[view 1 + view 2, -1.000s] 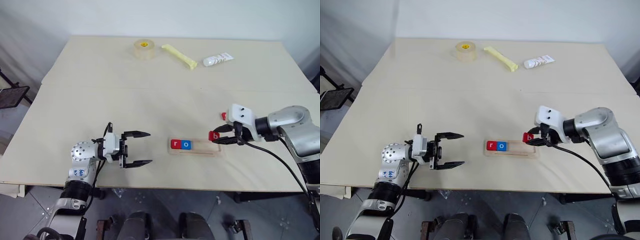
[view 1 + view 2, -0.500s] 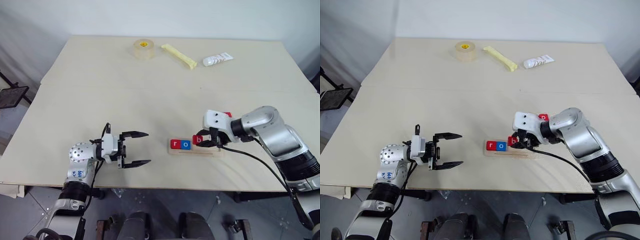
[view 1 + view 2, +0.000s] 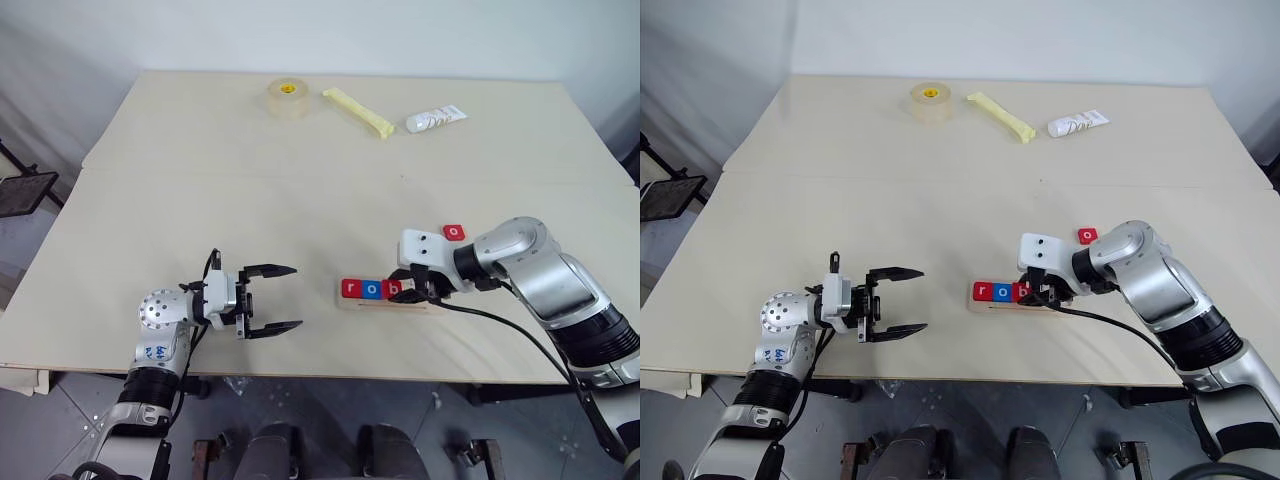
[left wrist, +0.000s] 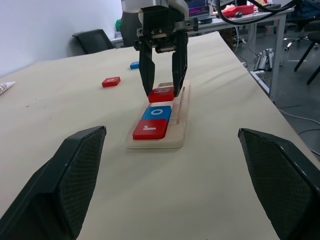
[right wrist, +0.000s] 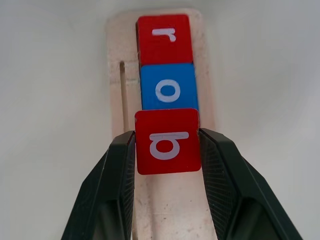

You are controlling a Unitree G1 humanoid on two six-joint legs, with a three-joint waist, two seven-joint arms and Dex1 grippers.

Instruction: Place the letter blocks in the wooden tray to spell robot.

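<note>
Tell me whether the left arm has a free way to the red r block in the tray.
Probably yes: the open left gripper faces the wooden tray over bare table, and the r block sits at its near end.

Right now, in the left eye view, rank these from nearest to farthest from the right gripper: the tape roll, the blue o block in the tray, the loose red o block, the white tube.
1. blue o block, just to the left of the right gripper, in the wooden tray.
2. loose red o block, on the table just beyond the gripper.
3. white tube, far edge, right.
4. tape roll, far edge, left.
</note>
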